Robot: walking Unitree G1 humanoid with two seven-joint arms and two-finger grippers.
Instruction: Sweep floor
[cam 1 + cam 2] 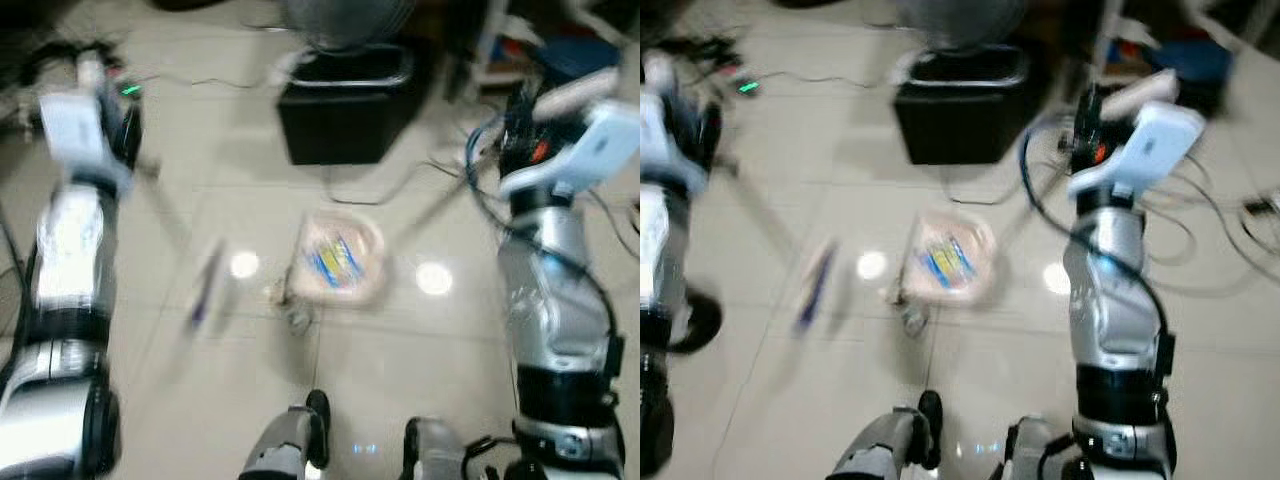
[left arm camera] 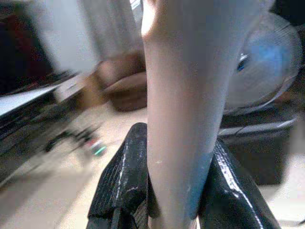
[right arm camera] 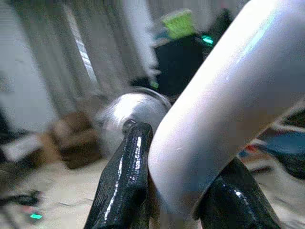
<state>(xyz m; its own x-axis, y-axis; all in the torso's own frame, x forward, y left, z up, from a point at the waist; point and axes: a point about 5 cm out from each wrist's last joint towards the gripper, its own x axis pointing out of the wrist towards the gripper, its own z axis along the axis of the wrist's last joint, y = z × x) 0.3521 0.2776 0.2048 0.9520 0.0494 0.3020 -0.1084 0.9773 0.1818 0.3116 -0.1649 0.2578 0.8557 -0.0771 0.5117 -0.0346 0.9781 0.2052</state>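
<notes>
A pale pink dustpan (image 1: 340, 258) is held above the tiled floor ahead of my feet, with a blue and yellow wrapper (image 1: 335, 260) in it. Its long white handle (image 3: 224, 100) slants up to the right, where my right gripper (image 3: 186, 152) is shut on it. On the left, my left gripper (image 2: 177, 136) is shut on the pale broom handle (image 2: 183, 95). The broom's blurred head (image 1: 205, 290) is low over the floor, left of the dustpan. A small piece of litter (image 1: 295, 318) lies by the dustpan's near edge.
A black box (image 1: 345, 105) stands straight ahead beyond the dustpan, with a fan (image 1: 345, 20) on or behind it. Cables (image 1: 400, 185) trail over the tiles to its right. A device with a green light (image 1: 130, 90) sits far left. My feet (image 1: 300, 440) are just below the dustpan.
</notes>
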